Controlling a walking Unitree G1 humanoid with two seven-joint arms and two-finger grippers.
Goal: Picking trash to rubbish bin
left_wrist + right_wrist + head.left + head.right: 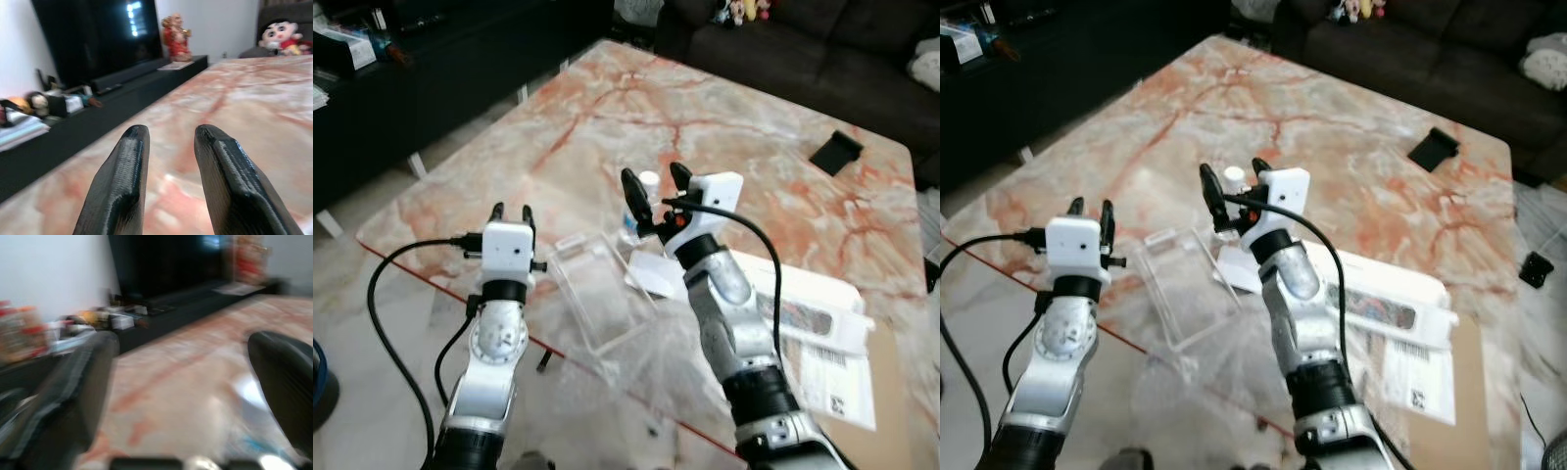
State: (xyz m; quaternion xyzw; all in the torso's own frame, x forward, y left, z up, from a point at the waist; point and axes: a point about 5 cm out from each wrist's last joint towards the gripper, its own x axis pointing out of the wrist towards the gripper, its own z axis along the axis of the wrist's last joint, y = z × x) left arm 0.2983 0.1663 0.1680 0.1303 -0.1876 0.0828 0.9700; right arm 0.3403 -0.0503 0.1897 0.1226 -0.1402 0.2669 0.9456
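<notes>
A marble table (607, 108) veined in red and grey is faced by the robot, with a dark sofa (822, 49) beyond its far edge and a black phone-like object (835, 152) lying well apart from the clutter. Near the front edge a spread of crinkled clear plastic wrap (646, 362) is seen, and on it a clear plastic tray (592, 289); papers and flat packaging (822, 343) lie to the right. A small white-capped bottle (647, 186) stands just beyond the tray.

The right gripper (654, 181) is raised on a bent forearm over the trash, its two black fingers spread wide with the bottle's cap seen between them; no contact can be made out. The left gripper (511, 211) is held level above the table's near-left edge, its fingers a little apart and holding nothing.

The step in hand is judged to be the approach to the bottle. It would best be taken low on the body with the fingers squared to either side, so that it is not tipped onto the slippery wrap.
</notes>
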